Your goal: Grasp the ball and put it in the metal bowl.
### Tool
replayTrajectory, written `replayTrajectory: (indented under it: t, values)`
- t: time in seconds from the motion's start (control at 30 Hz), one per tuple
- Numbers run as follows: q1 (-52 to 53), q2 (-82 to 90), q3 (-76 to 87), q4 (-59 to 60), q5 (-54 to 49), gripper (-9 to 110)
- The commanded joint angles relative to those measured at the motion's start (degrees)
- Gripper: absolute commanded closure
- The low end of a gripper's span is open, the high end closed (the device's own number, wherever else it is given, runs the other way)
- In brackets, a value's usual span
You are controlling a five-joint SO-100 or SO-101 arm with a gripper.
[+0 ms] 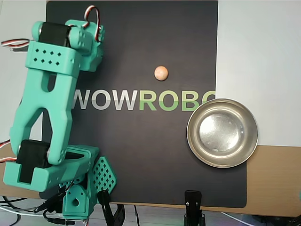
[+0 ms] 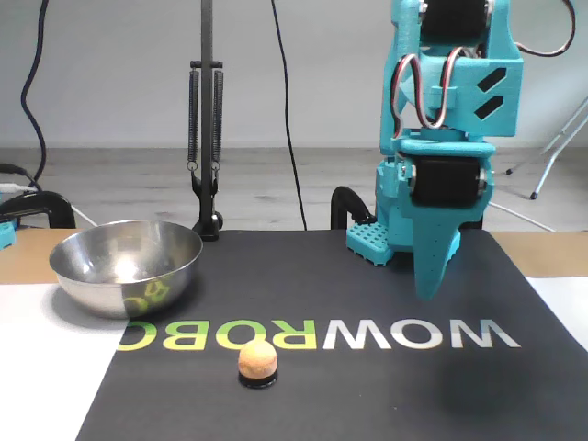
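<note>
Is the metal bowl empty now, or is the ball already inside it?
Empty. The metal bowl shows only its bare shiny bottom; the ball lies on the black mat, apart from it.

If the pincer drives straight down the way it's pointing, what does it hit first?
Probably the black mat, near the W of its lettering. The pincer points downward, well to the right of the ball in the fixed view, with nothing under it; depth is uncertain.
</note>
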Motion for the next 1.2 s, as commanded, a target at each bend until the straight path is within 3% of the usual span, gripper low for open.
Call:
replayTrajectory:
  t: [0.0,0.27,1.17]
  values:
    - [0.79,1.23,-3.34,0.35,0.26,101]
    - [4.31,0.88,-7.82,5.80,0.26,101]
    - [16.26,-4.04,-7.91,5.10,-0.35,101]
